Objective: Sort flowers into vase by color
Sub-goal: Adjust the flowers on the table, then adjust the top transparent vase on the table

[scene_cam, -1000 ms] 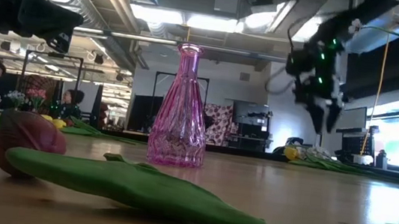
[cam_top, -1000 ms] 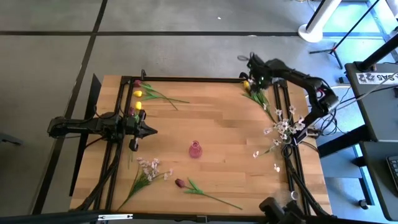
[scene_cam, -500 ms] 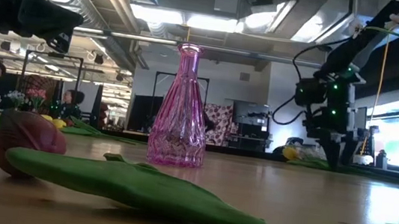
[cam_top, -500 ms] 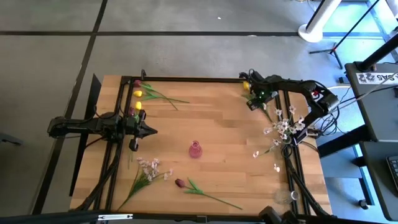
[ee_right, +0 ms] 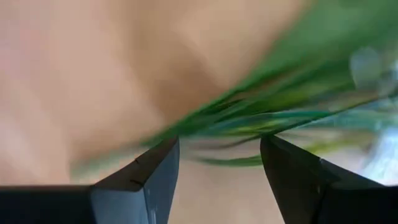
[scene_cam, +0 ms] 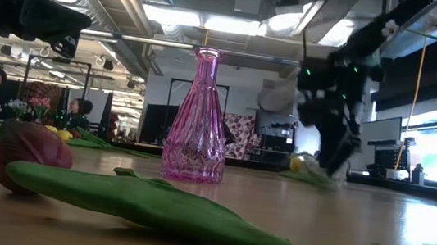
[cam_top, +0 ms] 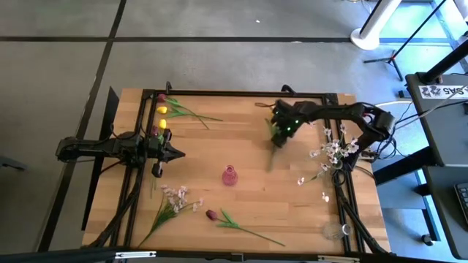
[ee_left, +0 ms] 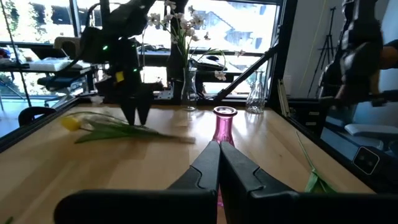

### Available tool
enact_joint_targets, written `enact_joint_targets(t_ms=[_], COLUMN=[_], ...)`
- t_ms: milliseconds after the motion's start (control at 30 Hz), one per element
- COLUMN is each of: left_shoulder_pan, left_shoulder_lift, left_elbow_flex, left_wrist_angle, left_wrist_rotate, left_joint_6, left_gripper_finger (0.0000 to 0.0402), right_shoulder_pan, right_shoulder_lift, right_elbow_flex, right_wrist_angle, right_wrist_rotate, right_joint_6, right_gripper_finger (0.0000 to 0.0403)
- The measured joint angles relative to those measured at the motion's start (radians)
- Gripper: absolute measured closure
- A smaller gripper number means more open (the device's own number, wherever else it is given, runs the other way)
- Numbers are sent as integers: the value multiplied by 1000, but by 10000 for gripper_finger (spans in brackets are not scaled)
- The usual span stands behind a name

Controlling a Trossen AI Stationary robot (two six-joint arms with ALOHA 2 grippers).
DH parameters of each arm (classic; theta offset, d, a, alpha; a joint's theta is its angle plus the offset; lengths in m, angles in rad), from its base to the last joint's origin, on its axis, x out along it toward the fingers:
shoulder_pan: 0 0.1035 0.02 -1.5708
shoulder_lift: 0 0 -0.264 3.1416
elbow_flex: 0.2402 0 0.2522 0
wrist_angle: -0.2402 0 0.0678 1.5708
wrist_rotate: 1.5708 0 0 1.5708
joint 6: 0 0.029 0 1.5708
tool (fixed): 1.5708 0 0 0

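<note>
Centrally, a pink vase [cam_top: 229,176] stands empty on the wooden table [cam_top: 241,146]. At two o'clock from it, the right gripper [cam_top: 278,134] reaches down with fingers [ee_right: 152,171] spread either side of a yellow tulip [ee_left: 118,126] on the boards; a grasp cannot be confirmed. At nine o'clock, the left gripper [cam_top: 178,153] hovers clenched, holding nothing. Other flowers [cam_top: 175,199] ring the table's edges.

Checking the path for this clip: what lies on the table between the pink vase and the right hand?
Only bare wooden table lies between the pink vase and the right hand, as the high view shows.
</note>
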Motion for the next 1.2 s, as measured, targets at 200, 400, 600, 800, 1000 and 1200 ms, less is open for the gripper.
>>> enact_joint_targets(t_ms=[200, 400, 600, 800, 1000, 1200], left_shoulder_pan=[0, 0, 0, 0, 0, 0], left_shoulder_lift=[0, 0, 0, 0, 0, 0], left_elbow_flex=[0, 0, 0, 0, 0, 0], left_wrist_angle=[0, 0, 0, 0, 0, 0], left_wrist_rotate=[0, 0, 0, 0, 0, 0], left_joint_6=[0, 0, 0, 0, 0, 0], left_gripper_finger=[401, 401, 401, 401, 401, 401], right_shoulder_pan=[140, 187, 289, 393, 410, 410], right_shoulder_lift=[0, 0, -6, 2, 2, 2], right_elbow_flex=[141, 250, 321, 227, 154, 93], right_wrist_angle=[-90, -355, -695, -780, -784, -845], right_wrist_rotate=[261, 394, 368, 308, 280, 278], right_joint_6=[-16, -147, -223, -140, -138, -149], right_gripper_finger=[178, 178, 178, 153, 85, 53])
